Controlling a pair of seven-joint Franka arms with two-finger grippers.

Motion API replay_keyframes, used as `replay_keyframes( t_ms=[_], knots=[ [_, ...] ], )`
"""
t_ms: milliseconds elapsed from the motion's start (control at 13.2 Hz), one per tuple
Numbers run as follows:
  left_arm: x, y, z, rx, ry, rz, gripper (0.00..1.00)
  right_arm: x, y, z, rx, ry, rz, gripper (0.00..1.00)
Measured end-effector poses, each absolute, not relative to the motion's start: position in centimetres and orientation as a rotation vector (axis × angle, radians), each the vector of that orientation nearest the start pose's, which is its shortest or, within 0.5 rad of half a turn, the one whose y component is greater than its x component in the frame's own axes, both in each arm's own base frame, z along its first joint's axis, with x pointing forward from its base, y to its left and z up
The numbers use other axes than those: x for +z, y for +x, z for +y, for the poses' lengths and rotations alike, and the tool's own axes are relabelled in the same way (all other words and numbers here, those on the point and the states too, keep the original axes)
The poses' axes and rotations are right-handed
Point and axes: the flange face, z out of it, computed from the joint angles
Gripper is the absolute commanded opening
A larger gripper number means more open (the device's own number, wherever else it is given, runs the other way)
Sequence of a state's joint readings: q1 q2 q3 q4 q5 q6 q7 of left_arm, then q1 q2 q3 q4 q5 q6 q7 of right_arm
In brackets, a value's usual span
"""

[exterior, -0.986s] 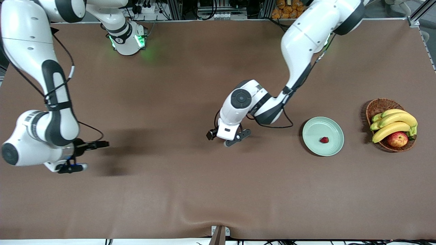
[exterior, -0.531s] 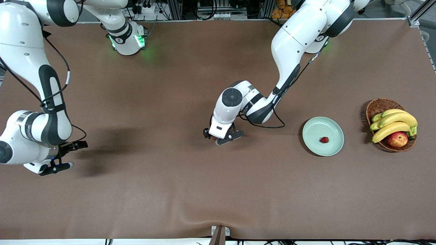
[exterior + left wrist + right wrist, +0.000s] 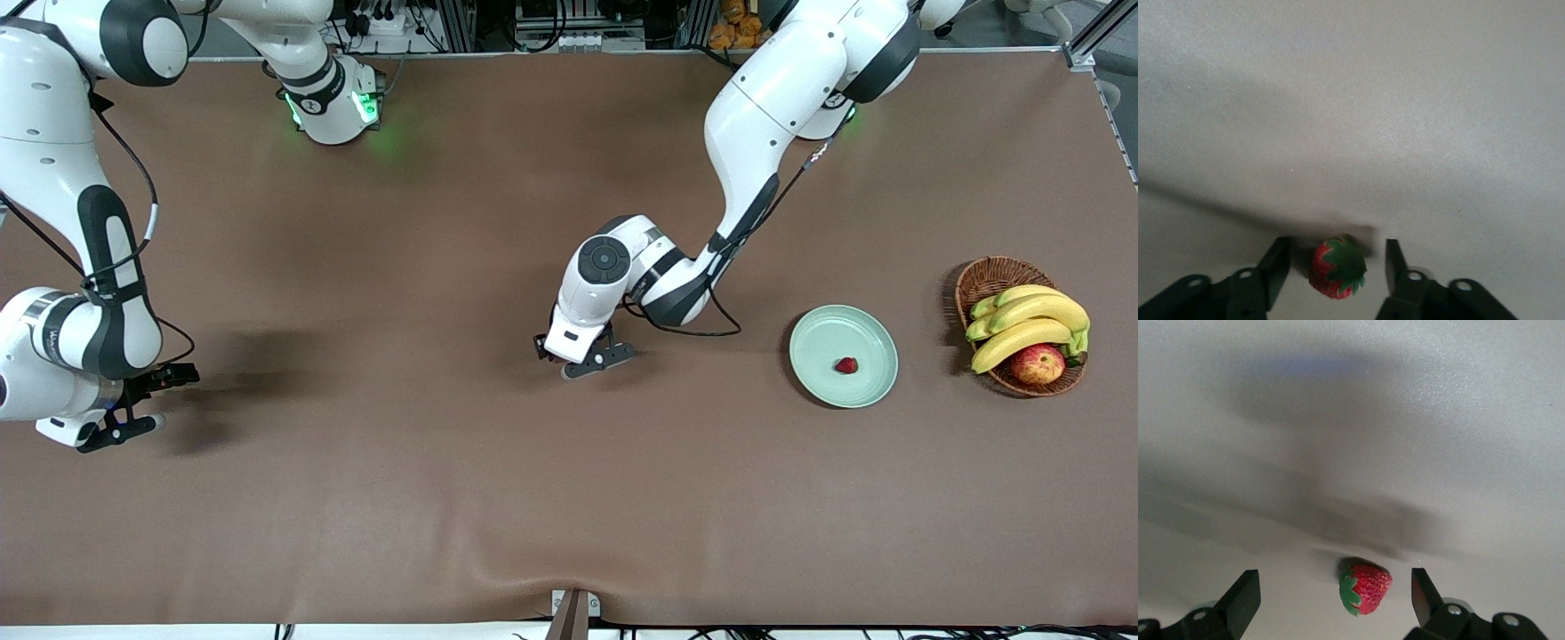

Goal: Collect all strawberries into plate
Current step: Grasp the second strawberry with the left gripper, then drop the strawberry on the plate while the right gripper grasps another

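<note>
Table (image 3: 444,498): three strawberries (image 3: 846,365), one plate (image 3: 822,333)

Plain brown bench (image 3: 444,498), with a pale mint-green plate (image 3: 822,342) carrying one red strawberry (image 3: 846,365). Beside the plate, a brown wicker basket (image 3: 987,276) of yellow bananas (image 3: 1031,324) and a red-yellow apple (image 3: 1038,364). Red, seed-speckled, green-topped strawberries (image 3: 1337,268) (image 3: 1365,589) between black fingers; white arms with black joints.
</note>
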State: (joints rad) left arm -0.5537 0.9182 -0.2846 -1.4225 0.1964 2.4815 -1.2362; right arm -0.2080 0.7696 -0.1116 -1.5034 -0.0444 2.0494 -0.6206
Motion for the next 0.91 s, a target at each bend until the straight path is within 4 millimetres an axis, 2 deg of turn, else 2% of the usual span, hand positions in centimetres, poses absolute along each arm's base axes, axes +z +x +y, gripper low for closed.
replay_keyframes(
  t_ms=[76,152,303,379,455,531,682,834,910],
  knots=[
    [17.7,52.7,-52.1,-0.035,-3.278,-0.628,0.10,19.5,65.5,-21.0,0.393,-3.071,-0.556,1.00],
    [17.7,52.7,-52.1,-0.036,-3.278,-0.627,0.00,19.3,65.4,-21.3,0.393,-3.069,-0.565,1.00],
    [17.7,52.7,-52.0,-0.037,-3.278,-0.628,0.00,18.7,65.1,-22.1,0.394,-3.066,-0.569,0.97],
    [17.8,53.0,-51.8,-0.041,-3.277,-0.635,0.00,18.3,65.0,-22.3,0.400,-3.060,-0.576,0.88],
    [18.4,53.7,-51.3,-0.053,-3.274,-0.651,0.00,18.0,64.9,-22.3,0.405,-3.054,-0.590,0.80],
    [19.6,54.9,-50.1,-0.058,-3.255,-0.679,0.00,17.9,64.9,-22.3,0.408,-3.050,-0.599,0.66],
    [24.1,57.5,-46.5,-0.041,-3.173,-0.734,0.00,17.7,64.8,-22.2,0.412,-3.046,-0.607,0.32],
    [28.6,59.0,-42.5,-0.017,-3.094,-0.734,0.00,17.6,64.8,-22.2,0.413,-3.040,-0.623,0.08],
    [30.2,59.5,-40.2,-0.007,-3.068,-0.717,0.00,17.7,64.8,-22.2,0.410,-3.037,-0.640,0.00]
  ],
)
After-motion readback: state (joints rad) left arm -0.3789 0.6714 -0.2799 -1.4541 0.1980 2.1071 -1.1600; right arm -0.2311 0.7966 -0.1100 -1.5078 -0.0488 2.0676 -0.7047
